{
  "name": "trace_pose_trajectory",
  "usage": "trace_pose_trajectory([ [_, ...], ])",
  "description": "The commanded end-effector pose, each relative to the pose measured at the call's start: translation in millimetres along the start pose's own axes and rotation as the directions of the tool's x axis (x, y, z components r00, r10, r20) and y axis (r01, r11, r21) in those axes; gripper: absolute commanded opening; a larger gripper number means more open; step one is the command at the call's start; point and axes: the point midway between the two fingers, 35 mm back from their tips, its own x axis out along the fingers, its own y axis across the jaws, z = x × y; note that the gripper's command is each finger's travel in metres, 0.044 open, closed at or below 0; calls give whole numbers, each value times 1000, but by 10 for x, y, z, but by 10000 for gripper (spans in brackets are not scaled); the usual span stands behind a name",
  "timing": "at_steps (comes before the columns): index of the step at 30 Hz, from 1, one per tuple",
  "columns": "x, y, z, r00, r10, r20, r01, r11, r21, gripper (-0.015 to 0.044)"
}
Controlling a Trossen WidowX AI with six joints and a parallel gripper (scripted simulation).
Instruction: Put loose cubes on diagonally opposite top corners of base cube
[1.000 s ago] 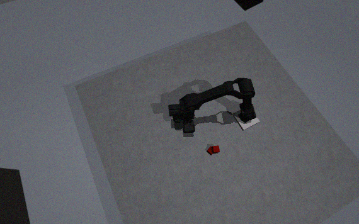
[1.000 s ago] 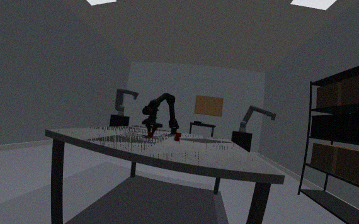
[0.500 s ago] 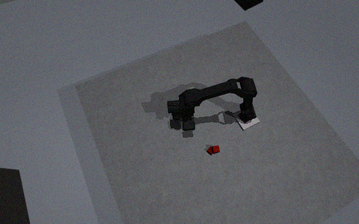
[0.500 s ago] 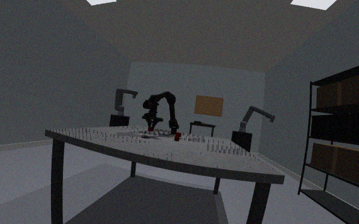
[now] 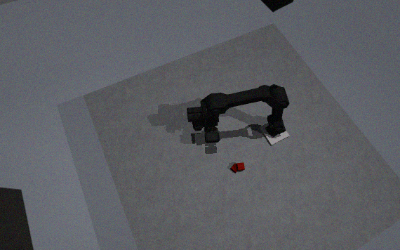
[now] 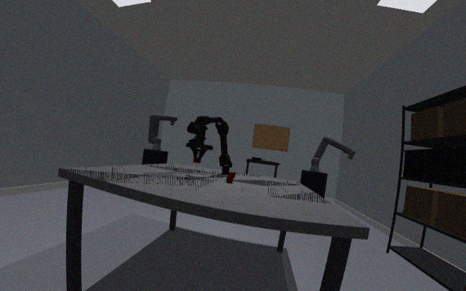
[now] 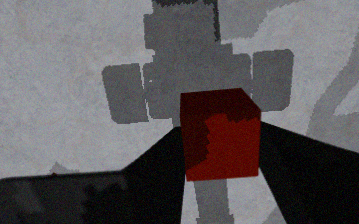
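My gripper (image 6: 197, 158) (image 7: 216, 132) is shut on a red loose cube (image 6: 197, 160) (image 7: 230, 150), one finger at each side, and holds it above the table. In the top view the arm hides this cube. The fixed base cube (image 5: 234, 168) (image 6: 229, 180) stands on the table, apart from the gripper. The other red loose cube (image 5: 241, 166) (image 6: 232, 174) sits on top of it, offset to one side and covering part of it. In the top view the base shows as a pointed corner left of that cube. The gap and exact levelness are too small to tell.
The black arm (image 5: 245, 98) (image 6: 224, 139) arches from its base on a pale plate (image 5: 274, 141). The grey table (image 5: 294, 182) (image 6: 220, 204) has a thick front edge. Grey arms stand in the background, with a shelf (image 6: 445, 141) at the right.
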Motion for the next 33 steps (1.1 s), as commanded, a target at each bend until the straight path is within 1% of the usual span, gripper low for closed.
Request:
trace_pose_trajectory([
  [1,-95,-1,-13,1000,-1,5,1,1000,4,105],
  [33,-33,936,-332,1000,11,-1,-11,999,44,105],
])
